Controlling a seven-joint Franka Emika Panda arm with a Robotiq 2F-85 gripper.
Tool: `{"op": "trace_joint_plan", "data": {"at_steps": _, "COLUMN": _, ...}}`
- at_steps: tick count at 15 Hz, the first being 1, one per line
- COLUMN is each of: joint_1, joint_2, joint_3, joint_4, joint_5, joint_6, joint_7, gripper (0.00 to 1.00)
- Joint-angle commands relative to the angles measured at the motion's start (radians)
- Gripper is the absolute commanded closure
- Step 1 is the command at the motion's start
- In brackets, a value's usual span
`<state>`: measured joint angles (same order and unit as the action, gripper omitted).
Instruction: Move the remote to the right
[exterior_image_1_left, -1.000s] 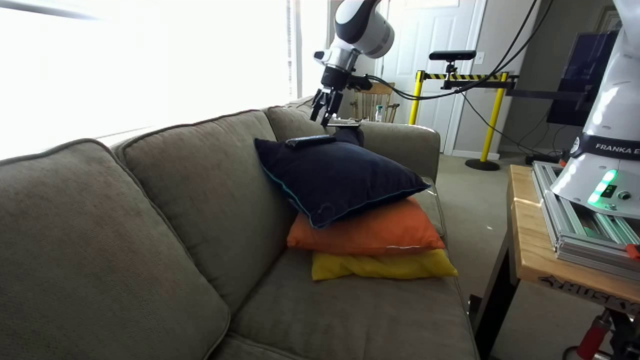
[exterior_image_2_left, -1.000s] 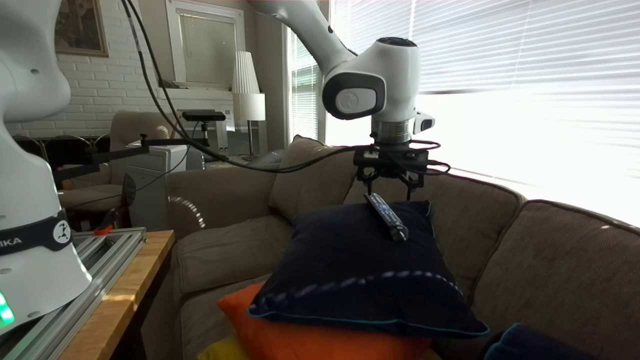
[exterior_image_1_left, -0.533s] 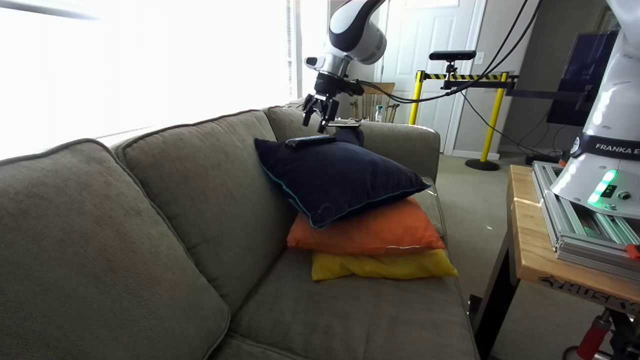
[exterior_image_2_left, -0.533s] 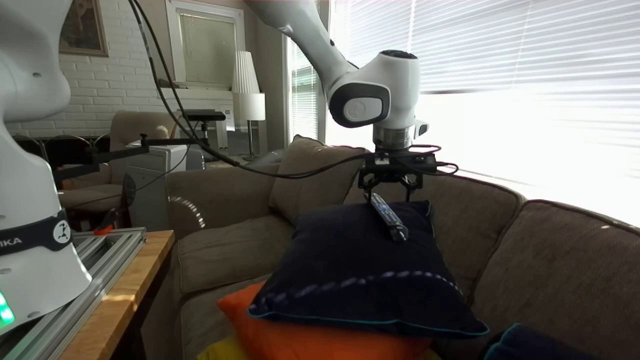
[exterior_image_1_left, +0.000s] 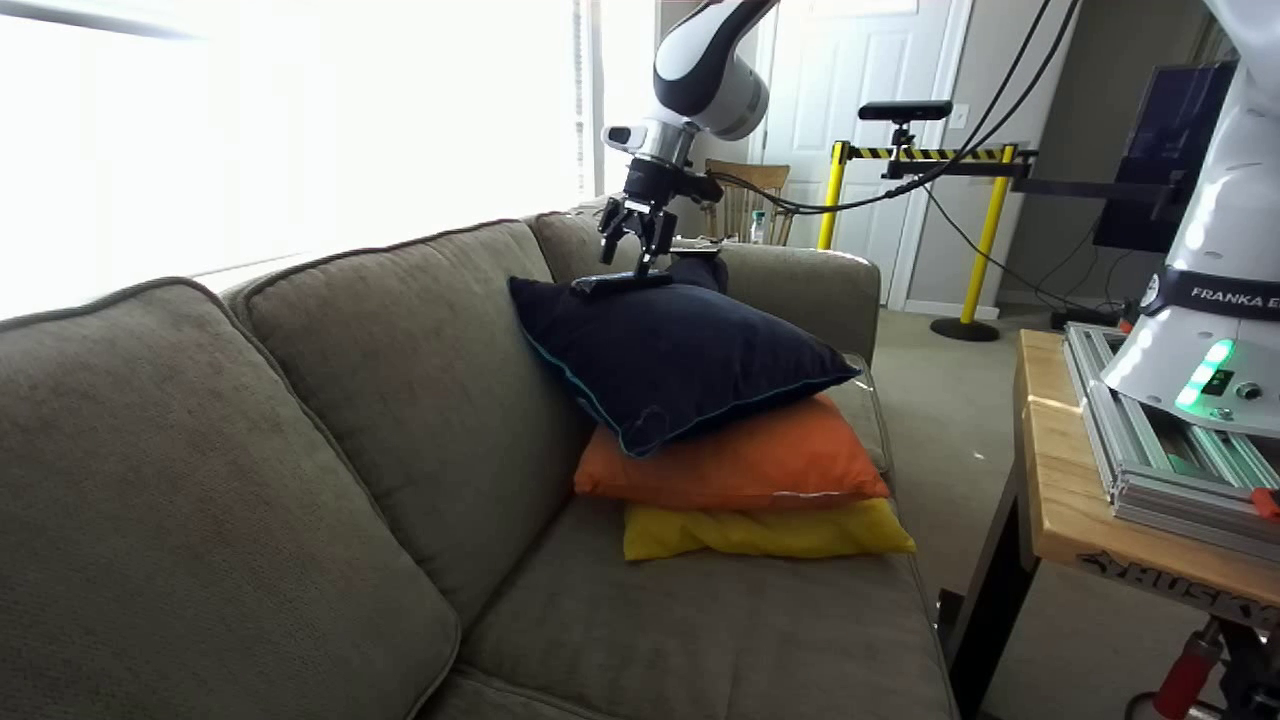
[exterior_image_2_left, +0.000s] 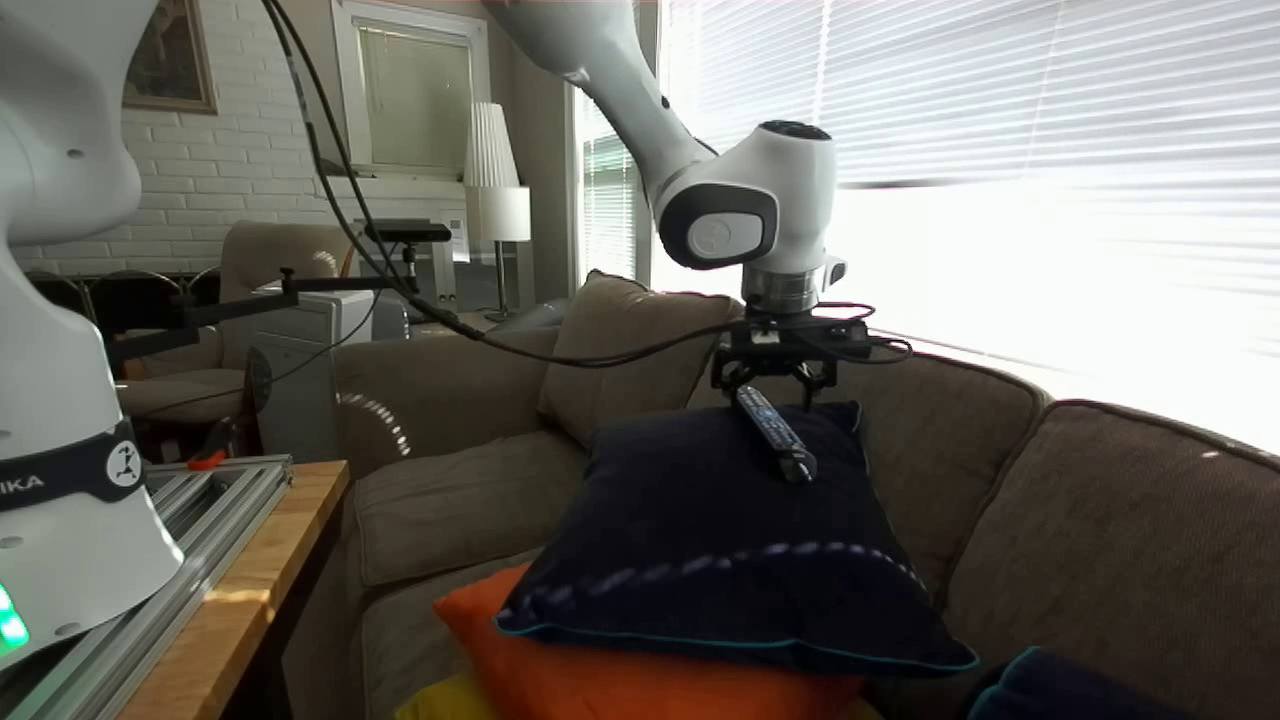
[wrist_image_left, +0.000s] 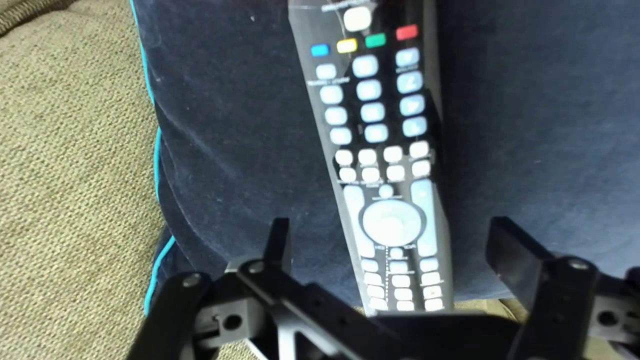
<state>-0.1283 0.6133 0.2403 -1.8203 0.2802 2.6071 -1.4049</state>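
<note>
The remote (wrist_image_left: 382, 135) is a slim dark grey bar with rows of pale buttons. It lies on top of the navy blue pillow (exterior_image_2_left: 670, 520) in both exterior views, where the remote (exterior_image_1_left: 610, 285) sits near the pillow's back corner. My gripper (wrist_image_left: 390, 225) is open; in the wrist view its fingers stand on either side of the remote with gaps. The remote's lower end is hidden behind the gripper body. In both exterior views the gripper (exterior_image_1_left: 625, 262) is just above the remote's far end (exterior_image_2_left: 757, 405), with its fingertips close to the pillow. Contact cannot be told.
An orange pillow (exterior_image_1_left: 730, 465) and a yellow pillow (exterior_image_1_left: 770, 530) lie under the navy one on the grey-brown sofa (exterior_image_1_left: 380, 400). The sofa back stands close behind the gripper. Another navy cushion (exterior_image_2_left: 1060, 690) lies at the lower right in an exterior view. Cables (exterior_image_2_left: 580, 358) hang from the wrist.
My gripper has come down toward the pillow, and its fingers now reach about the level of the remote. It stays open. The remote and pillows have not moved.
</note>
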Motion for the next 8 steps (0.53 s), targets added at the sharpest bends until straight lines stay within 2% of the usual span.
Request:
{"op": "trace_joint_plan", "data": {"at_steps": 1, "joint_1": -0.004, "joint_2": 0.039, "joint_3": 0.01, "joint_4": 0.037, "joint_5": -0.037, "joint_6": -0.003, "joint_7": -0.011, "gripper": 0.0}}
{"op": "trace_joint_plan", "data": {"at_steps": 4, "joint_1": -0.003, "joint_2": 0.051, "joint_3": 0.011, "joint_4": 0.046, "joint_5": -0.045, "joint_6": -0.006, "joint_7": -0.008, "gripper": 0.0}}
{"op": "trace_joint_plan", "data": {"at_steps": 5, "joint_1": -0.004, "joint_2": 0.055, "joint_3": 0.014, "joint_4": 0.049, "joint_5": -0.043, "joint_6": -0.006, "joint_7": -0.007, "gripper": 0.25}}
{"op": "trace_joint_plan", "data": {"at_steps": 6, "joint_1": -0.003, "joint_2": 0.058, "joint_3": 0.014, "joint_4": 0.052, "joint_5": -0.043, "joint_6": -0.008, "joint_7": -0.002, "gripper": 0.28}}
{"op": "trace_joint_plan", "data": {"at_steps": 8, "joint_1": -0.003, "joint_2": 0.067, "joint_3": 0.015, "joint_4": 0.062, "joint_5": -0.043, "joint_6": -0.007, "joint_7": -0.001, "gripper": 0.43}}
